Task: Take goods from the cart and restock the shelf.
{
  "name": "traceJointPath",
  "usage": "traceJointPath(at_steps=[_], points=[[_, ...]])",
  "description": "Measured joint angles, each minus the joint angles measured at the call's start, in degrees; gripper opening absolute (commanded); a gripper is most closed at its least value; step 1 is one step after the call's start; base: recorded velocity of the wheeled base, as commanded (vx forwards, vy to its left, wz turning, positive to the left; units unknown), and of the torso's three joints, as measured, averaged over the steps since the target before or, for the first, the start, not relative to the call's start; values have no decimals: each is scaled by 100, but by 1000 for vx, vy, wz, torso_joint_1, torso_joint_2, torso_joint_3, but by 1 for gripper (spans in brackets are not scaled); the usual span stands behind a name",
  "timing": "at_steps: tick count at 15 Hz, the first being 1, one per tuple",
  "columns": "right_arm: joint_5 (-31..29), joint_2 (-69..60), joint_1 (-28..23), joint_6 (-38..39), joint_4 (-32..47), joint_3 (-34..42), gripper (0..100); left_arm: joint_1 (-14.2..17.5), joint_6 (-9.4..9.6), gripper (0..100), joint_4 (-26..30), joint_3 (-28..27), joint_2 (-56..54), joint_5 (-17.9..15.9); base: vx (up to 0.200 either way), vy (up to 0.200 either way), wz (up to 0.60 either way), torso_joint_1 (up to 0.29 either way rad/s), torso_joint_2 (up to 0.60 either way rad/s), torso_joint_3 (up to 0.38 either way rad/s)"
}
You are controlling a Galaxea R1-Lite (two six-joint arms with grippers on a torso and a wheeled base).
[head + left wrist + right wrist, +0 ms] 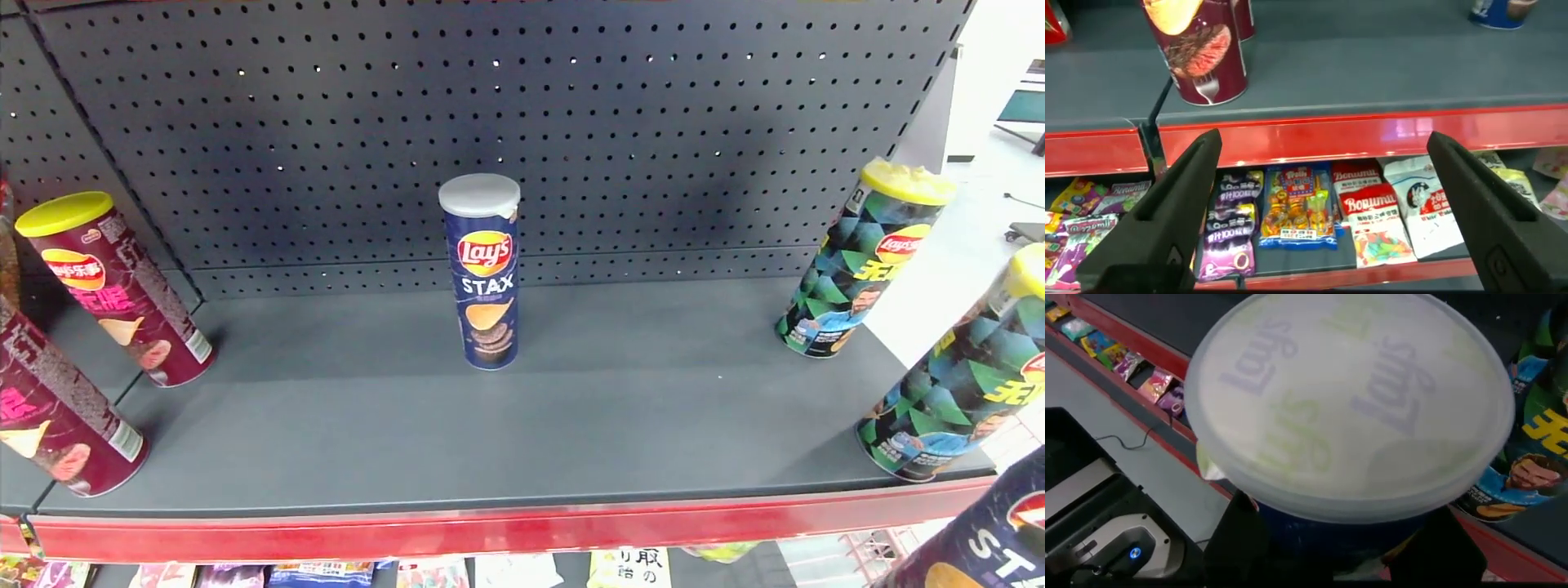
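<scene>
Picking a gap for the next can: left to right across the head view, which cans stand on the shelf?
Yellow-lidded maroon can → grey-lidded blue can → rear green-patterned can. The front maroon can, front green-patterned can and the held blue can in the right gripper overlap these, so they are left out.

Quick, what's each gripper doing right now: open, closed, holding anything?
Left gripper: open, holding nothing.
Right gripper: closed on a blue chip can.
</scene>
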Motion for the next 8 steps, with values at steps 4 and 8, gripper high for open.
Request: traceJointPath(at_steps=[4, 8], points=[[148, 66, 110, -20, -11, -28, 0, -5, -13, 100, 4, -5, 12, 0, 0, 0, 0, 0, 0, 0], [176, 196, 390, -151, -24, -63, 0, -10, 189, 100, -10, -5, 26, -332, 0, 0, 0, 0, 0, 0]])
